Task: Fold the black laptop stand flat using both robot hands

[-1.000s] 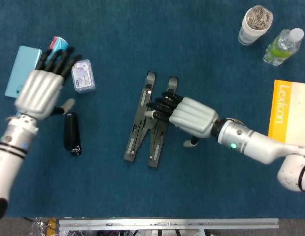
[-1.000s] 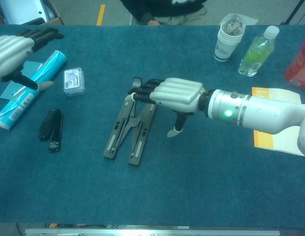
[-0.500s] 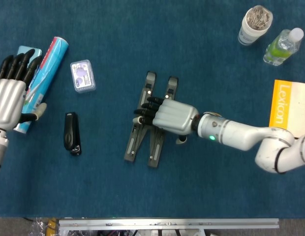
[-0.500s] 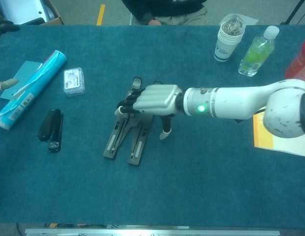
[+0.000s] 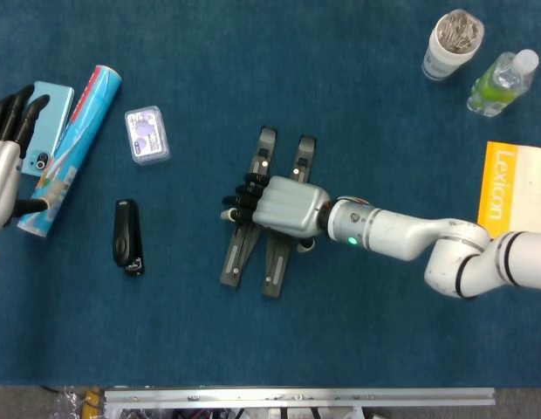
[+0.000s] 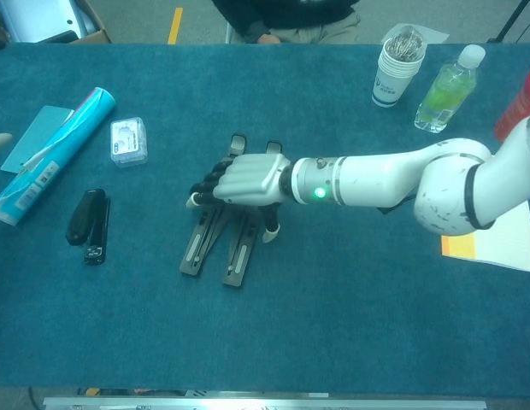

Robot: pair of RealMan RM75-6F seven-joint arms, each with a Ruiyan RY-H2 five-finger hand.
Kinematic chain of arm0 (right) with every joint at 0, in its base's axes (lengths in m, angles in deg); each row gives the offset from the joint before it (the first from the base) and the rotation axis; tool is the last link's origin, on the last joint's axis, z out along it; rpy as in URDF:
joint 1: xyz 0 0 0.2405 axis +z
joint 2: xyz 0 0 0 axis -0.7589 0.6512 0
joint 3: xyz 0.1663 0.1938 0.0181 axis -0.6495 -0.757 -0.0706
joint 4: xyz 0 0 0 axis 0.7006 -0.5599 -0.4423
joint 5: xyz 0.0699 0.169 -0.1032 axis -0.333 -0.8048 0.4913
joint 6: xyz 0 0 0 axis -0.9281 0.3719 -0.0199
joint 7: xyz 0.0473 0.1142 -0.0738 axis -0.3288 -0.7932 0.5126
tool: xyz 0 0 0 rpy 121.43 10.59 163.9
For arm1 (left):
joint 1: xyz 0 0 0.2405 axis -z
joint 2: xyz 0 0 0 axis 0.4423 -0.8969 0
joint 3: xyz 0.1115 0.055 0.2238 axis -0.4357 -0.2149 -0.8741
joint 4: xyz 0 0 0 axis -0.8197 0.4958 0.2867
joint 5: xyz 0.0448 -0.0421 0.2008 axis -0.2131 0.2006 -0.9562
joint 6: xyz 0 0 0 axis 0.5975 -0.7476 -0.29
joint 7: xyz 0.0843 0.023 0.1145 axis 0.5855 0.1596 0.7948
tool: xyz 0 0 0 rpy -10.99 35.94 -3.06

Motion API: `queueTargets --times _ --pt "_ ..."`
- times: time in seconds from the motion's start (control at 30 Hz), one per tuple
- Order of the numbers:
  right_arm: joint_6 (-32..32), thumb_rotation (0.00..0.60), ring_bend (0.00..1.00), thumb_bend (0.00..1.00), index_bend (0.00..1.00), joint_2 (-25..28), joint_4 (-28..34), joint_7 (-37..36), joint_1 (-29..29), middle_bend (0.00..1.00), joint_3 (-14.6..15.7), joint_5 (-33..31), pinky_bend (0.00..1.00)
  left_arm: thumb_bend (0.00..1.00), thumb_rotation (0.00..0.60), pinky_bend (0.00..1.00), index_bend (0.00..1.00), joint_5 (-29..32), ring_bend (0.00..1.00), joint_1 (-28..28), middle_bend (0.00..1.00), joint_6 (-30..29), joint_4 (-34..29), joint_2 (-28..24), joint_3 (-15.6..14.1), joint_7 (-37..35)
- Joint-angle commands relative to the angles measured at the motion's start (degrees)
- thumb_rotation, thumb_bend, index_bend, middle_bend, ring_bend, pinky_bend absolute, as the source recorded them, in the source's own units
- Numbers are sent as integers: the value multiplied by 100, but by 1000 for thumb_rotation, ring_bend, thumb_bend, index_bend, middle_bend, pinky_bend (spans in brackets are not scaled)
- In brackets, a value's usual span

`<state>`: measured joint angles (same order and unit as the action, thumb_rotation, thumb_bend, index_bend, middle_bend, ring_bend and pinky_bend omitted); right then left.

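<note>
**Right hand flat across the laptop stand, left hand out at the table's edge**

The black laptop stand (image 5: 269, 218) lies at the middle of the blue table (image 5: 358, 105), its two long rails side by side and low against the cloth. Across those rails sits the right hand (image 5: 279, 205) — palm down, dark fingers (image 5: 240, 199) reaching past the left rail, thumb tucked under on the near side. In the chest view the same hand (image 6: 244, 178) covers the upper half of the stand (image 6: 215, 243); whether the fingers are gripping a rail or only lying on it, I cannot tell from either view.

Far out at the left edge, the left hand (image 5: 7, 161) shows only in part — fingers apart and pointing up, nothing in it, just beside the light-blue phone (image 5: 42, 118) and the blue tube (image 5: 71, 148).

Around the table: a small clear case (image 5: 147, 134) near the tube, a black stapler (image 5: 126, 236) well left of the stand. Top right, a paper cup of clips (image 5: 452, 42) stands beside a green bottle (image 5: 502, 80), and a yellow book (image 5: 515, 201) lies at the right edge
</note>
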<state>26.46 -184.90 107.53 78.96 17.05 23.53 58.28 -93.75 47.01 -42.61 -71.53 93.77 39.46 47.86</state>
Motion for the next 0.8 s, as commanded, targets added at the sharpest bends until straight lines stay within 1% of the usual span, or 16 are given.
queueTargets --times 0.03,0.07,0.13,0.2,0.3,0.43,0.57,0.67,0.8 --pt "-8 600 0 0 0 -65 -96 -117 45 67 -33 -65 0 247 600 0 0 -12 0 -23 0 -3 14 -3 20 -16" --pt "-1 600 0 0 0 -80 -115 -161 51 94 -43 -85 0 247 600 0 0 -15 0 -29 0 3 15 -3 27 -27" --pt "20 600 0 0 0 -107 -169 -231 64 180 -43 -101 0 247 600 0 0 -27 0 -39 0 14 14 -2 40 -34" --pt "-1 600 0 6 0 -124 -201 -307 83 229 -33 -128 0 247 600 0 0 -42 0 -51 0 21 8 6 49 -26" --pt "-26 600 0 42 0 -153 -263 -363 104 248 -19 -161 0 247 600 0 0 -65 0 -60 0 32 5 26 64 -29" --pt "39 600 0 59 0 -173 -286 -420 101 281 0 -170 0 247 600 0 0 -96 0 -85 0 47 -2 28 70 -25" --pt "186 600 0 96 0 -162 -283 -478 76 332 15 -135 0 247 600 0 0 -126 0 -105 0 50 -8 23 84 -35" --pt "312 600 5 113 20 -155 -278 -537 46 376 47 -86 0 246 600 0 0 -166 0 -118 0 57 -22 24 85 -47" --pt "485 600 69 133 78 -146 -283 -602 2 455 101 -8 0 247 600 0 0 -210 0 -134 0 75 -20 43 81 -57"
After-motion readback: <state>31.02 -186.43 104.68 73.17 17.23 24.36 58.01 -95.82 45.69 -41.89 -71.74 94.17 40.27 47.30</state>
